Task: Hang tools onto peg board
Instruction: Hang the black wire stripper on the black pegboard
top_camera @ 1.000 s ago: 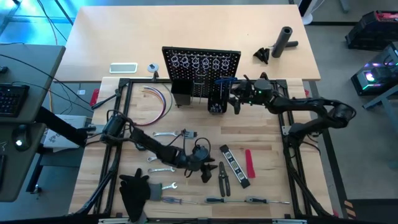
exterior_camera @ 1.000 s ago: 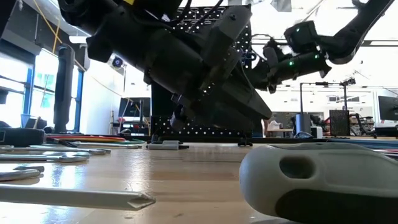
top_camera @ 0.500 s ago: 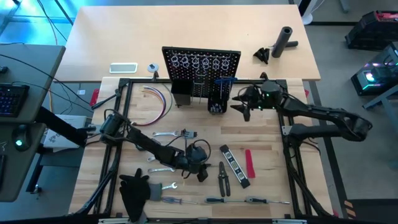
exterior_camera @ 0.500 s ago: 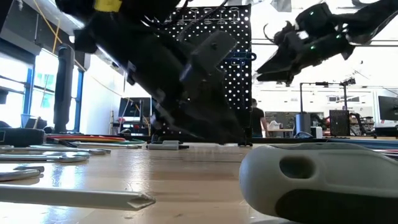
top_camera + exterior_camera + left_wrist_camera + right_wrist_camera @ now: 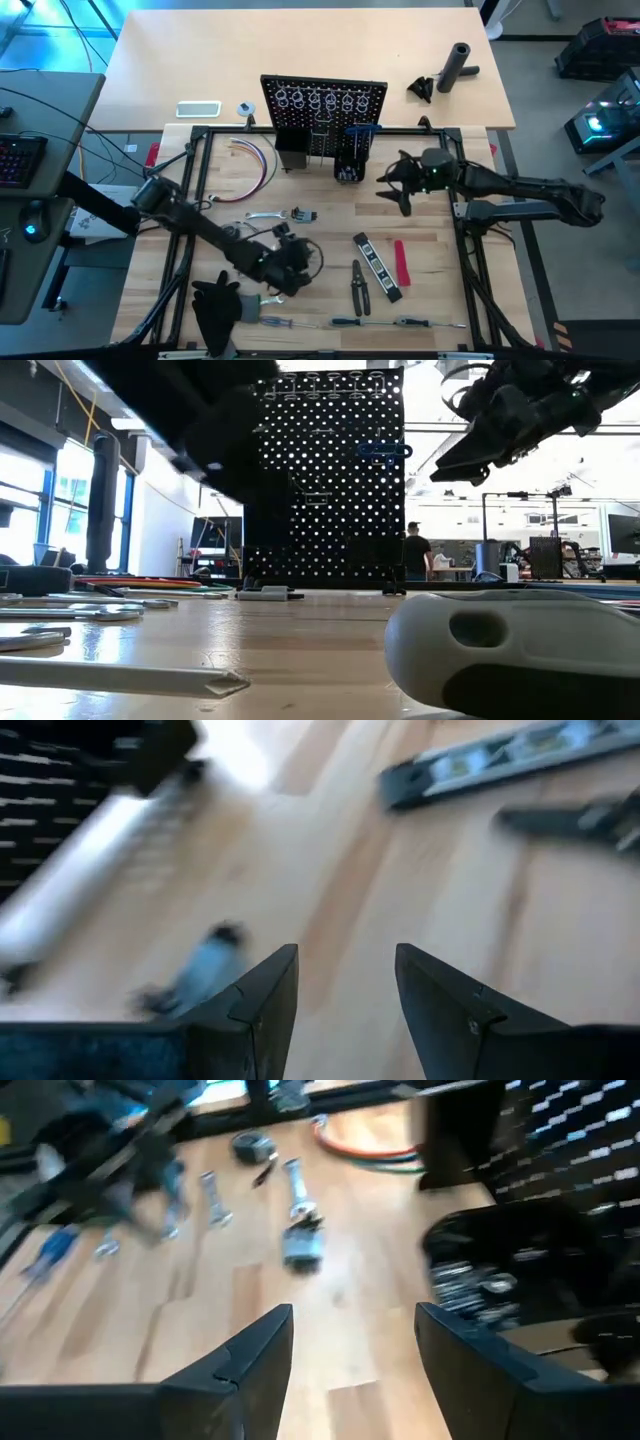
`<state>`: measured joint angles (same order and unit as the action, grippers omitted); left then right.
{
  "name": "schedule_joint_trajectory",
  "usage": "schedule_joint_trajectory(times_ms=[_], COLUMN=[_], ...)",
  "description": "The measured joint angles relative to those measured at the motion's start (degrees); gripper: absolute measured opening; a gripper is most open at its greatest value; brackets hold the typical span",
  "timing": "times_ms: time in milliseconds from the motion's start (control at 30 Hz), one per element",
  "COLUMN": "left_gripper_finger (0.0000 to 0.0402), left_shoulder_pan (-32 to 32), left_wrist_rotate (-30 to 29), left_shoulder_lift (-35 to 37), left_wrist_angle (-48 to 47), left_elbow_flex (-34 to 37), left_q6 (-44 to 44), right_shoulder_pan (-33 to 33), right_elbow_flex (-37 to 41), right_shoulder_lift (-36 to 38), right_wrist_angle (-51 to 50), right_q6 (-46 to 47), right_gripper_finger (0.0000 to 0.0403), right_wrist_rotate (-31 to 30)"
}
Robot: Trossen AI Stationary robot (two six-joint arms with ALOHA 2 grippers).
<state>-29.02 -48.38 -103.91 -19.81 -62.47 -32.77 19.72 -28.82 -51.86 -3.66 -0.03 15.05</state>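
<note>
Seen from above, a wooden table holds a black peg board (image 5: 323, 118) standing upright at upper centre of the frame, with a row of silver rings along its top and one blue-handled tool (image 5: 362, 129) already hanging on its right side. Most tools still lie flat in the lower half of the frame: silver wrenches (image 5: 262, 215) left of centre, black-handled pliers (image 5: 358, 287), a black-silver level (image 5: 376, 265) and a red-handled tool (image 5: 401, 262) right of centre, and screwdrivers (image 5: 372, 322) along the bottom edge.

The left gripper (image 5: 288, 262) hangs low at lower centre-left, among the wrenches, its jaws apart and holding nothing; its wrist view shows bare wood between the two fingers (image 5: 262, 1005). The right gripper (image 5: 398, 183) sits right of centre, just below and to the right of the peg board, also with jaws wide and empty; its wrist view looks across the table toward the loose tools.

The relation that matters next: the loose tools lie below the right gripper and around the left one in the frame, away from the board. The left gripper looks nearer the wrenches, which lie just beside it with their long axes running roughly left to right. The pliers and level, lying nearly top to bottom, sit between the two arms, somewhat closer to the left one
</note>
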Motion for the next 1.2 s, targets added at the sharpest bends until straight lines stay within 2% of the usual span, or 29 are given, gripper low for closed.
schedule_joint_trajectory(times_ms=[100,200,367,467,600,833,1067,1200], left_gripper_finger=[0.0163,0.0163,0.0163,0.0163,0.0163,0.0163,0.0163,0.0163], left_shoulder_pan=[-2.40,-4.11,-4.90,-4.69,-3.86,-1.29,1.84,2.52], left_wrist_rotate=[-6.22,-11.14,-10.47,-7.35,-2.02,10.96,22.67,26.75], left_shoulder_lift=[1.78,3.98,6.68,7.50,8.15,8.18,8.16,7.88], left_wrist_angle=[-6.59,-7.66,-2.54,2.88,10.04,27.54,35.35,38.18], left_elbow_flex=[2.40,6.65,13.94,16.64,17.72,17.67,17.66,17.66], left_q6=[-2.73,-6.23,-9.46,-6.97,0.80,16.19,17.10,15.65], right_shoulder_pan=[-2.60,-5.72,-13.98,-19.96,-28.21,-41.49,-50.97,-55.40], right_elbow_flex=[0.00,0.00,0.24,1.66,3.44,3.48,3.40,-0.70], right_shoulder_lift=[0.00,0.00,-0.02,-0.71,-3.11,-12.39,-26.11,-34.29], right_wrist_angle=[-0.49,-0.53,0.19,3.90,10.28,19.66,30.48,31.78], right_q6=[0.26,1.72,4.27,7.37,12.79,24.16,38.05,42.42], right_gripper_finger=[0.0206,0.0206,0.0206,0.0206,0.0206,0.0206,0.0206,0.0206], right_wrist_rotate=[0.00,0.47,0.30,-2.12,-5.60,-16.34,-25.40,-29.27])
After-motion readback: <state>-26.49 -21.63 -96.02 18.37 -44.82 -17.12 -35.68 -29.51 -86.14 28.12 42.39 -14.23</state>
